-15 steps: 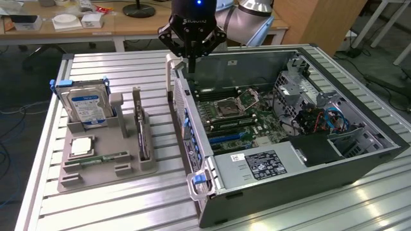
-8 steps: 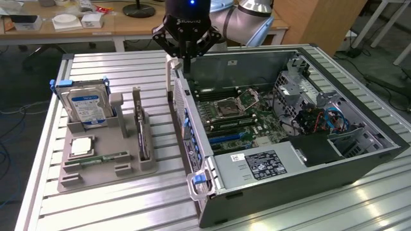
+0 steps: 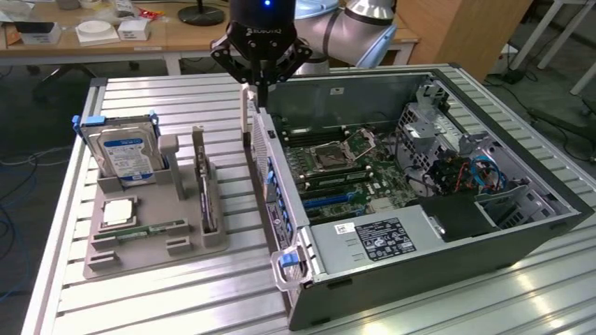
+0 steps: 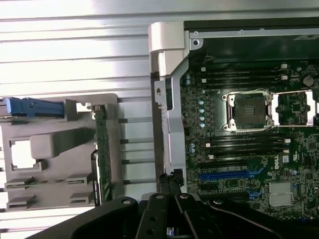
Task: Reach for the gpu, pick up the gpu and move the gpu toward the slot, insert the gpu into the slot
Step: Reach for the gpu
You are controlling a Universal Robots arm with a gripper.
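The gpu [image 3: 205,187] is a thin dark card standing on its edge in the grey holder [image 3: 139,250], at the exterior view's left of the open computer case. In the wrist view the gpu [image 4: 102,149] shows edge-on, green and black. My gripper [image 3: 262,102] hangs shut and empty above the case's side wall, behind the gpu and higher than it. Its black fingertips [image 4: 169,181] meet over that wall. The blue slot [image 3: 331,200] lies on the green motherboard inside the case, and the slot [image 4: 224,175] has nothing in it.
The holder also carries a silver hard drive [image 3: 125,152] with a blue label, a processor chip [image 3: 118,209] and a green memory stick [image 3: 149,228]. Inside the case are the processor socket [image 3: 333,155], a power supply [image 3: 377,239] and drive cages [image 3: 437,132]. Everything rests on a slatted metal table [image 3: 167,300].
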